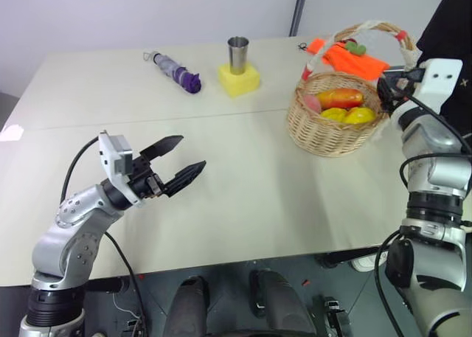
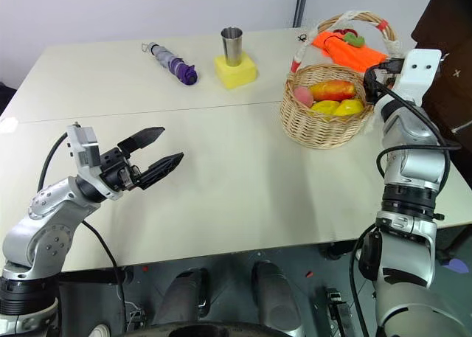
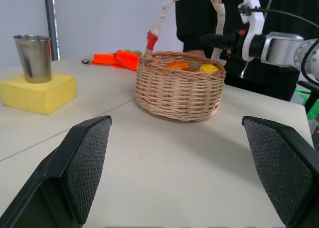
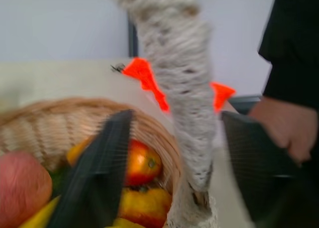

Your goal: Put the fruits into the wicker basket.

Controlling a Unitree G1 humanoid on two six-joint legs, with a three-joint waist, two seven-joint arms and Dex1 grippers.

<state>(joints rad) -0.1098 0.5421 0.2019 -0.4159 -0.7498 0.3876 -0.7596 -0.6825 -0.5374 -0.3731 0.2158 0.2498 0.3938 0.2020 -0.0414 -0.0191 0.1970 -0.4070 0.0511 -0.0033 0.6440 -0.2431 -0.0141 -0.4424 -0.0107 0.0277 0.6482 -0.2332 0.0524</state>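
Already the pale beige table [image 1: 243, 167] carries the round tan wicker basket [image 1: 324, 130], which holds the elongated orange-red mango [image 1: 341, 98] and the pink rounded peach [image 2: 302, 96]; filling looks done. Next comes backing away. The right gripper [image 4: 172, 153] straddles the handle, fingers apart, as its wrist view reveals. The left gripper [image 1: 175, 164] hovers, fingers apart.

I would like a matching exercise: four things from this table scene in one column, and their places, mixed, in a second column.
Things:
1. metal cup
2. mango
3. purple item
4. right gripper

Places:
A. inside the wicker basket
B. lying on the bare table
C. on the yellow block
D. fingers either side of the basket handle

Pairs: 1-C, 2-A, 3-B, 4-D
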